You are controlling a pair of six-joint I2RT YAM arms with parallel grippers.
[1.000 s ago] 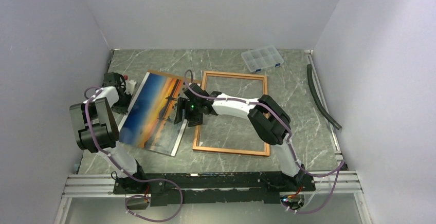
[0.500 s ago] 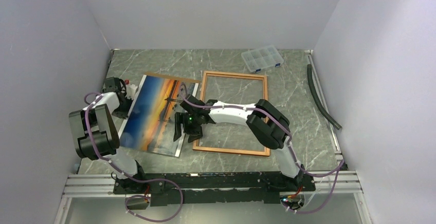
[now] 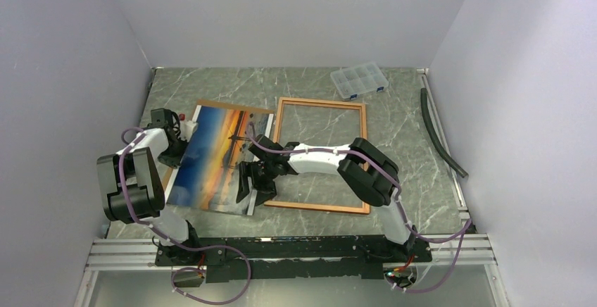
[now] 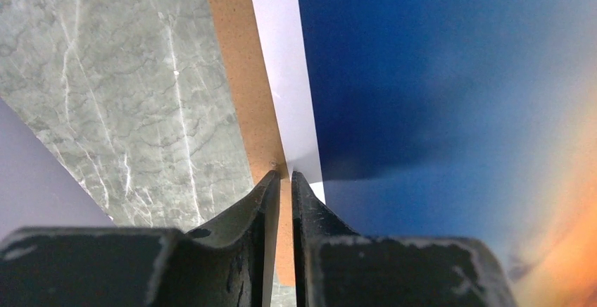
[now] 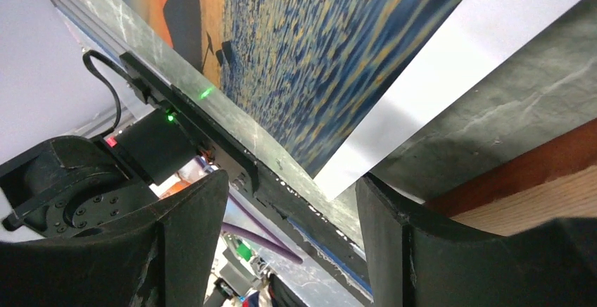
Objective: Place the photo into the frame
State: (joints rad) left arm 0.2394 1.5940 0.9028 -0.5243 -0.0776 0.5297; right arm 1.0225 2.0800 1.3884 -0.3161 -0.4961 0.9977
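The photo (image 3: 211, 155), an orange sunset over blue water with a white margin, lies left of the frame (image 3: 322, 102) on a brown backing board (image 4: 243, 74). My left gripper (image 3: 184, 136) sits at the photo's left edge. In the left wrist view its jaws (image 4: 283, 177) stand almost together. The white margin (image 4: 281, 74) runs on behind the right jaw and the board shows through the thin slit. Whether they pinch the photo (image 4: 436, 74) does not show. My right gripper (image 3: 250, 184) is open at the photo's near right corner (image 5: 331, 173), beside the frame's wooden bar (image 5: 521, 173).
A small clear compartment box (image 3: 359, 80) stands at the back right. A dark hose (image 3: 440, 134) lies along the right wall. The metal rail (image 3: 296, 247) carrying the arm bases runs along the near edge. Walls close in on the left, the back and the right.
My right gripper has slid toward the near edge along the photo's right side to its near corner. The left gripper has moved in toward the photo's left edge and its jaws have narrowed.
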